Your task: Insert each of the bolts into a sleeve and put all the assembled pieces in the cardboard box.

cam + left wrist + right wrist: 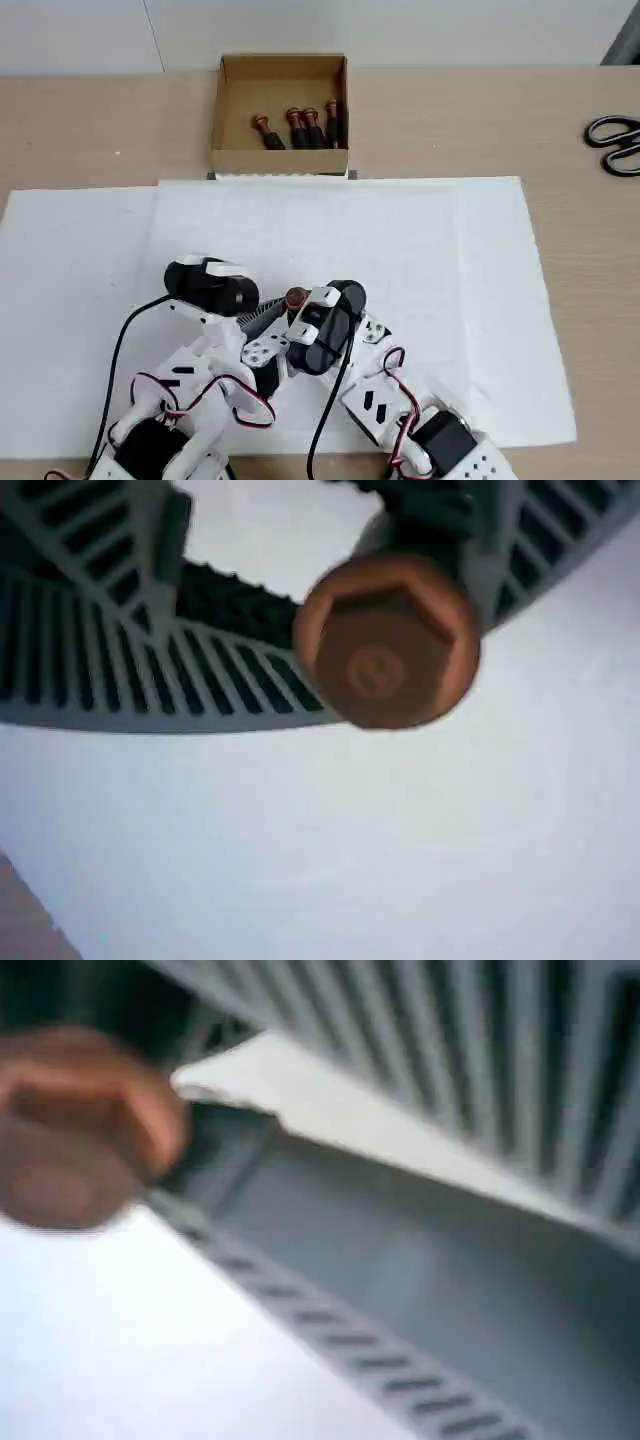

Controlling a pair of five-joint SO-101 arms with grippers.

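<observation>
The left gripper (272,316) is open around a bolt (385,640). Beside it, the right gripper (312,312) has a hold I cannot tell.

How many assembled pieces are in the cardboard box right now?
4. In the cardboard box: leftmost piece, tilted; two pieces close together in the middle; one piece by the right wall. More could be hidden under them.

Place: lab-style workbench.
Signs: wooden table (90,130) with white sheet (480,260) under the right claw (298,306); scissors (615,145) far to its right.
</observation>
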